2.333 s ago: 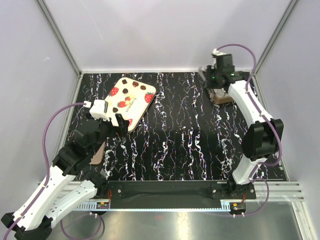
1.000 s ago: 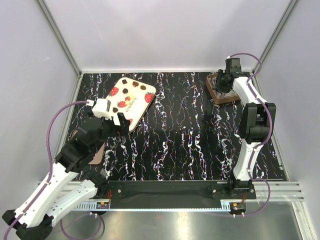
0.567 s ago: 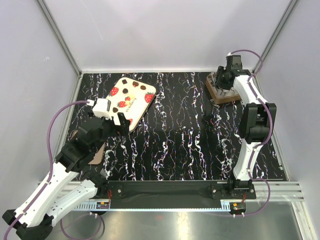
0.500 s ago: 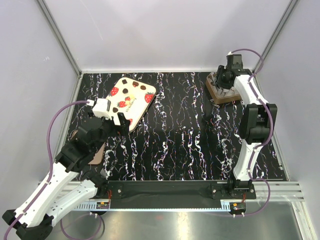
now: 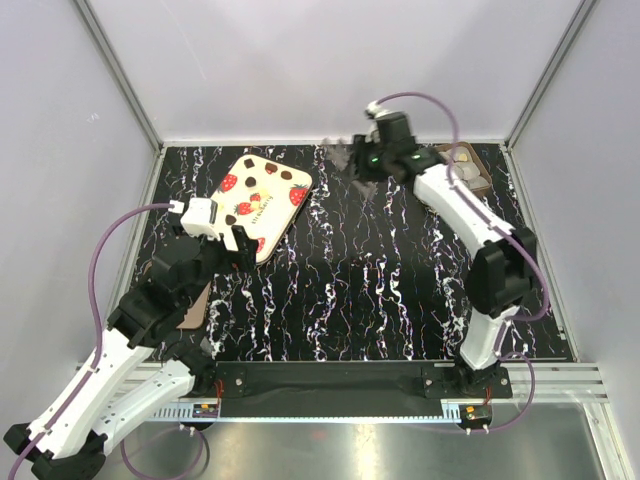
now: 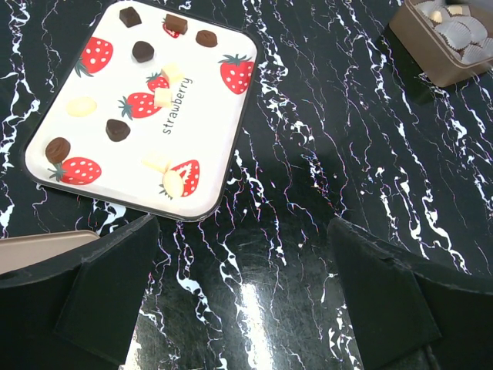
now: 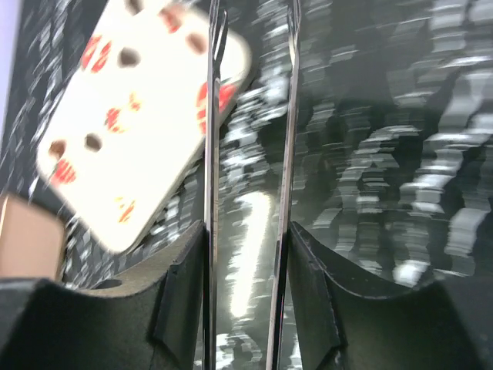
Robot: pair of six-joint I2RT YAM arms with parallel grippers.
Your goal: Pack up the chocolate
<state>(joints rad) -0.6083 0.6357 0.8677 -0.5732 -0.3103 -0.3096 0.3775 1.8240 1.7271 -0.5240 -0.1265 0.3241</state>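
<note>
Marbled table: left wrist view, like right, shows chocolate.

Lid far-L on table; tray w/ chocolate far-R corner, well apart.

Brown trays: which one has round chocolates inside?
The tray in the far right corner: pale round pieces sit in it. The other tray beside the left gripper shows none.

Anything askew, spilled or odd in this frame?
Nothing looks spilled or damaged. The lid lies at a slant far left, well apart from the tray in the far right corner; the chocolate sits inside it.
</note>
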